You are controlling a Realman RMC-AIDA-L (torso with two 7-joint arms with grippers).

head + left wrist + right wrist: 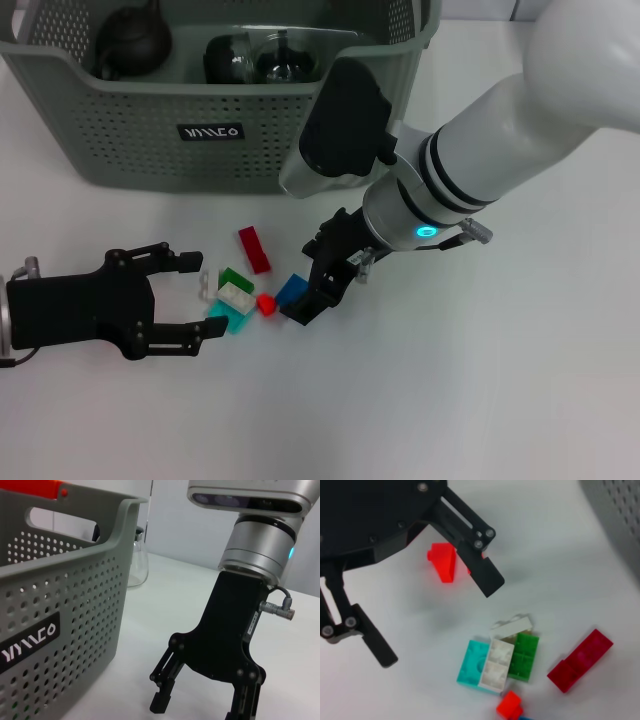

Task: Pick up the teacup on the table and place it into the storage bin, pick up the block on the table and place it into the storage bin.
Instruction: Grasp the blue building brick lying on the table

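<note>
Several small blocks lie on the table in front of the storage bin [150,130]: a dark red brick [254,249], a green one [234,278], white [238,294], teal [227,317], a small red one [266,303] and a blue one [292,289]. My right gripper [318,287] hangs low beside the blue block and is open and empty, as the left wrist view [200,710] shows. My left gripper [208,297] rests open just left of the pile, empty, fingers toward the teal block [470,662]. No teacup shows on the table.
Dark rounded vessels [132,40] and a glass one [285,60] lie inside the bin. A clear glass flask [137,560] stands past the bin's corner. A bright red block [442,562] sits beside one left finger. My right forearm [480,150] reaches in from the upper right.
</note>
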